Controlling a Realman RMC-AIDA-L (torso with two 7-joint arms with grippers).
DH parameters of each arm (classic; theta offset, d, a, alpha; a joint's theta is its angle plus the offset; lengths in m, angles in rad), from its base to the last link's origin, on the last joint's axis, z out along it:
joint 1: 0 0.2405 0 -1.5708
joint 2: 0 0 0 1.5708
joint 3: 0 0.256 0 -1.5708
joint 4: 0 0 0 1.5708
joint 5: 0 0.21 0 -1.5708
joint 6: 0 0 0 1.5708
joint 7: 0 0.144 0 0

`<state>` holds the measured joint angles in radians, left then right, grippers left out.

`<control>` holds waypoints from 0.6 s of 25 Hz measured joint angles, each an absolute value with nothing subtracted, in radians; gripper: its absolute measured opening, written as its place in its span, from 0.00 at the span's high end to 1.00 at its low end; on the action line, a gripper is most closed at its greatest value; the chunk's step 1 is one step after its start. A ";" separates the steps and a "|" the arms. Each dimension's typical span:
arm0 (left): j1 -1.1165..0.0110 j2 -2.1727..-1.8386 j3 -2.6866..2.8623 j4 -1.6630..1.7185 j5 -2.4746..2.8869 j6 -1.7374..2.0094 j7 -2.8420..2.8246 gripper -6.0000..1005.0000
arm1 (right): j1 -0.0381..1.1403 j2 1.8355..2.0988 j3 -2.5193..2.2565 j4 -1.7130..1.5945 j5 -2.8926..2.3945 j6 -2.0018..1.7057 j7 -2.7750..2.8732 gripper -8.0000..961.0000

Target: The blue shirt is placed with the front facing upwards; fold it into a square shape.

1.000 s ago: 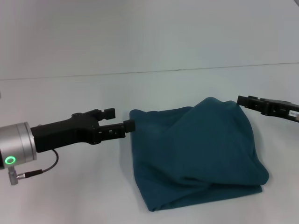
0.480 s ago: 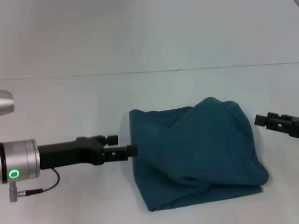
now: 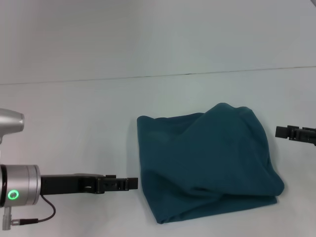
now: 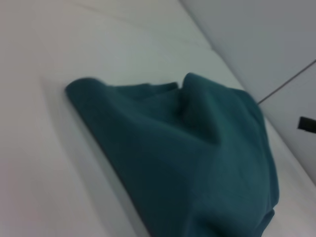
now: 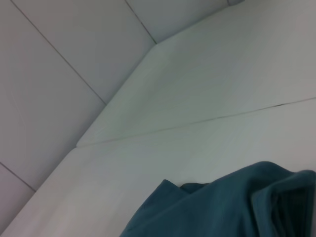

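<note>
Teal-blue, the folded blue shirt (image 3: 207,165) lies on the white tabletop (image 3: 74,113) between both end effectors. Left end effector (image 3: 132,183) is open, just beside the shirt's edge and not touching it; the right end effector (image 3: 280,132) is open too.

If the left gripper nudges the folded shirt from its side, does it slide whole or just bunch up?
Probably bunches: the blue shirt is limp cloth, puffed and creased. Its stacked layers look loose, so they'd likely shift apart. The left gripper sits higher than the bottom layers.
</note>
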<state>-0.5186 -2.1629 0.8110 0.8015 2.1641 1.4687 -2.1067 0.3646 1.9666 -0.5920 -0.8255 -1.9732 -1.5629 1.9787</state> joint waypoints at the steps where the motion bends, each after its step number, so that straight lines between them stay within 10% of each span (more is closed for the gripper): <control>1: -0.521 -2.163 0.811 0.807 2.174 1.471 -2.132 0.05 | 0.368 1.965 -0.592 -0.829 -1.973 -1.563 1.984 0.19; 15: -0.564 -2.164 0.926 0.815 2.226 1.559 -2.452 0.05 | 0.415 1.954 -0.583 -0.841 -2.045 -1.564 2.003 0.19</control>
